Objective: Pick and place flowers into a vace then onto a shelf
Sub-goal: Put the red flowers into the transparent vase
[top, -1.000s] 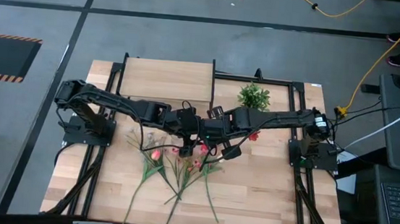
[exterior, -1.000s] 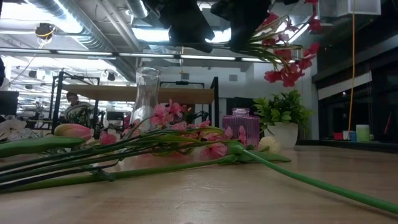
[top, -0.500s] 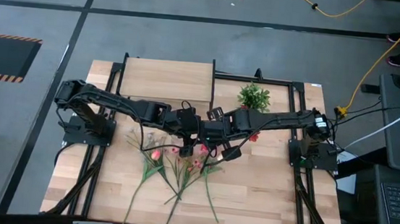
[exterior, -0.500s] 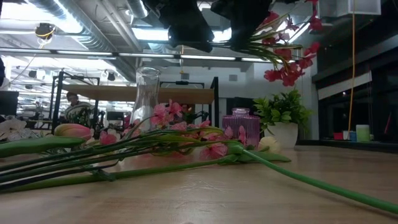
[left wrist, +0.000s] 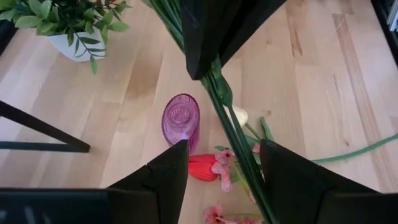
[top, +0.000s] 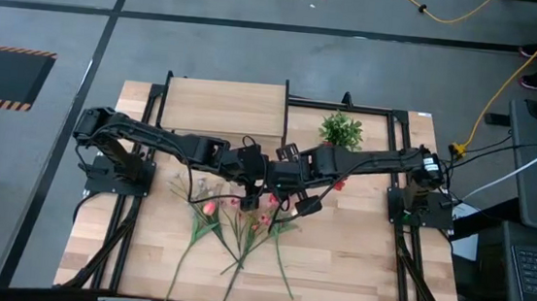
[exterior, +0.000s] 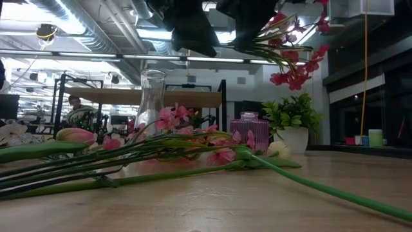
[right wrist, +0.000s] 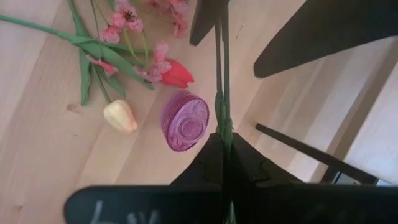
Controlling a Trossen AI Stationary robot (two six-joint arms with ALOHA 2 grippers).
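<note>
My right gripper (right wrist: 222, 140) is shut on a long green stem with red blossoms (exterior: 296, 64) and holds it in the air over the table's middle. A small purple ribbed vase (left wrist: 181, 119) stands upright on the table below. My left gripper (left wrist: 224, 168) is open, with one finger on each side of that stem (left wrist: 233, 124); I see no touch. More flowers (top: 237, 226), pink blossoms and tulips (right wrist: 176, 74), lie flat on the table with their stems toward its near edge. A clear glass vase (exterior: 152, 96) stands behind them. The shelf (top: 224, 106) stands at the far edge. My right gripper pinches the green stem (right wrist: 222, 118) between its two fingers, well below the blossoms. The fingers lie across the stem. The stem is lifted clear of the table, and its free end runs on past my left gripper, above the purple vase.
A bushy green plant in a white pot (top: 340, 130) stands at the far right, near the purple vase. Black frame rails (top: 405, 260) run along both table sides. Bare wood (top: 366, 266) lies near the table's near right corner.
The held stem and both grippers have drifted a little; in the low view the red blossoms sit slightly higher. My left gripper has closed a little; my right gripper has stayed shut.
</note>
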